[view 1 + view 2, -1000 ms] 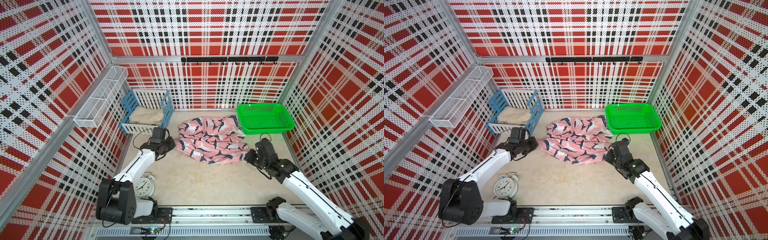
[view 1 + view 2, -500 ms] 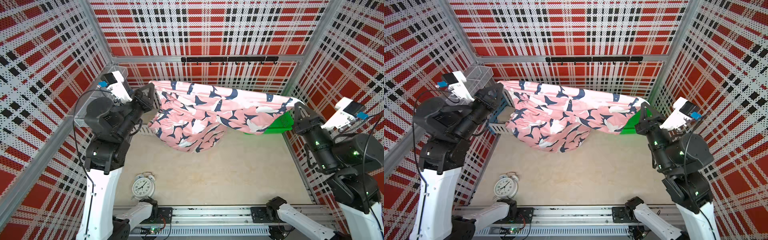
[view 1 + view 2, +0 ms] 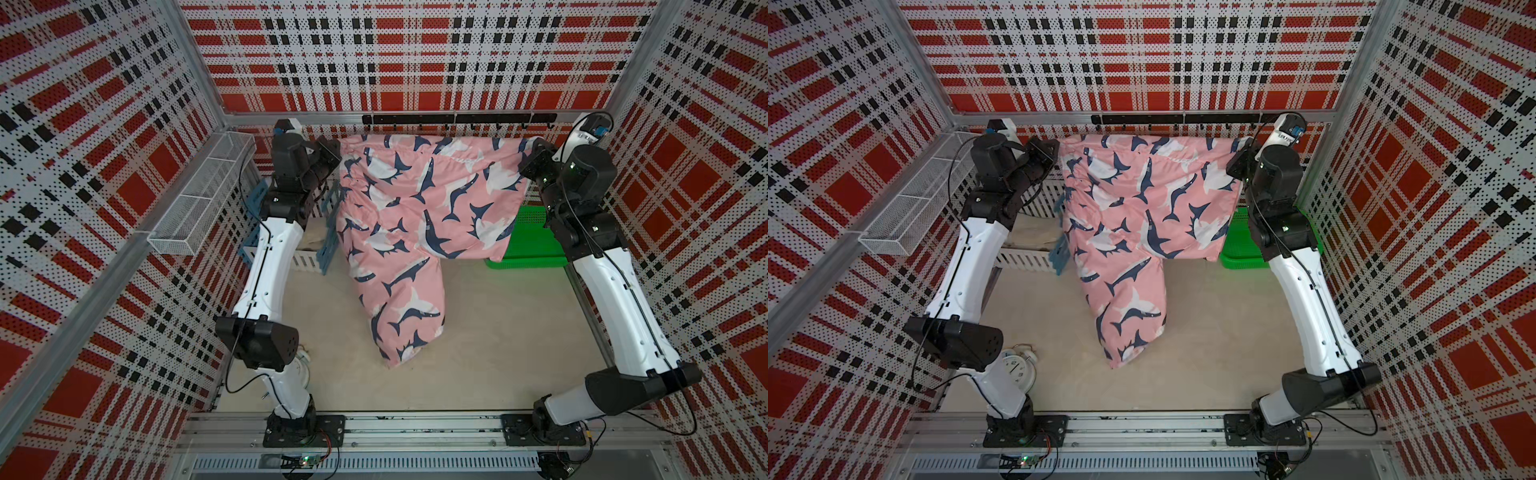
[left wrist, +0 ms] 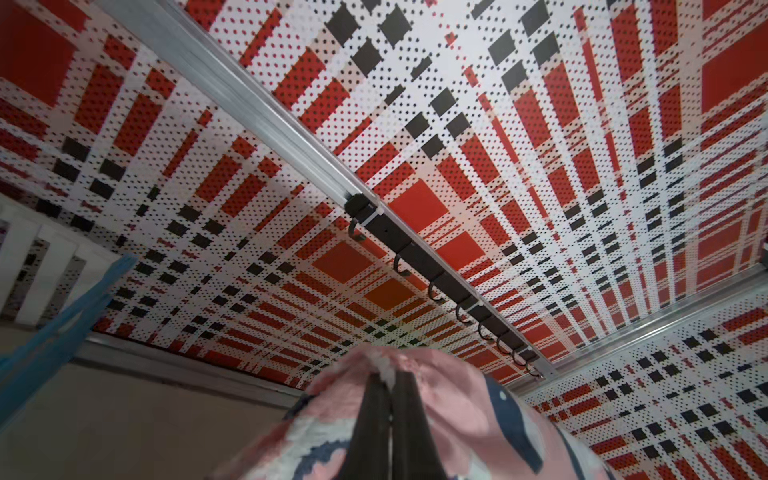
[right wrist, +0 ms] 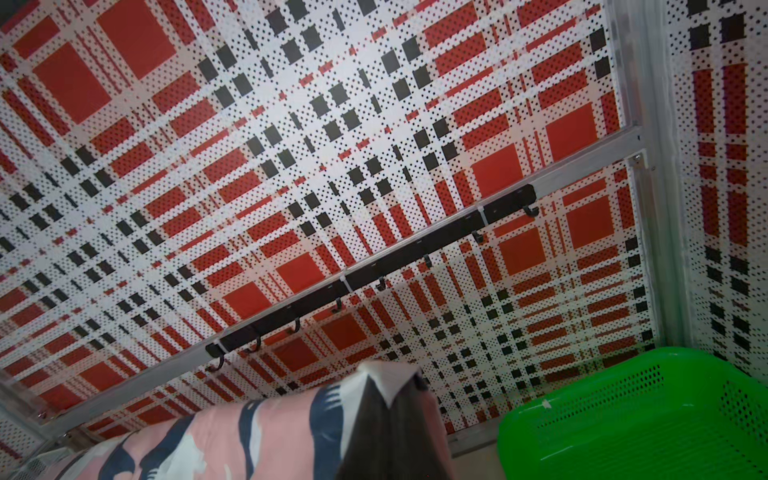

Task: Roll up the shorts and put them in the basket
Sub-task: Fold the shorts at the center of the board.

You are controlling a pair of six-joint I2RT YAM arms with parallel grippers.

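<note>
The pink shorts (image 3: 415,216) with navy-and-white sharks hang spread in the air between my two grippers near the back wall, in both top views (image 3: 1133,216). One long fold droops down toward the table. My left gripper (image 3: 338,151) is shut on the shorts' upper left corner, and in the left wrist view the gripper (image 4: 388,376) pinches the fabric (image 4: 457,399). My right gripper (image 3: 525,156) is shut on the upper right corner. In the right wrist view that gripper (image 5: 395,399) is partly wrapped by the cloth (image 5: 270,436).
A green basket (image 3: 532,249) sits at the back right, partly behind the shorts. A blue-and-white crate (image 3: 328,232) holding a cream cloth stands at the back left. A wire shelf (image 3: 199,195) hangs on the left wall, a hook rail (image 3: 457,120) on the back wall. An alarm clock (image 3: 1017,365) stands by the left arm's base.
The shorts went from a heap on the table to being held up by both grippers. Since half a second ago the grippers have come closer together and the fabric hangs lower.
</note>
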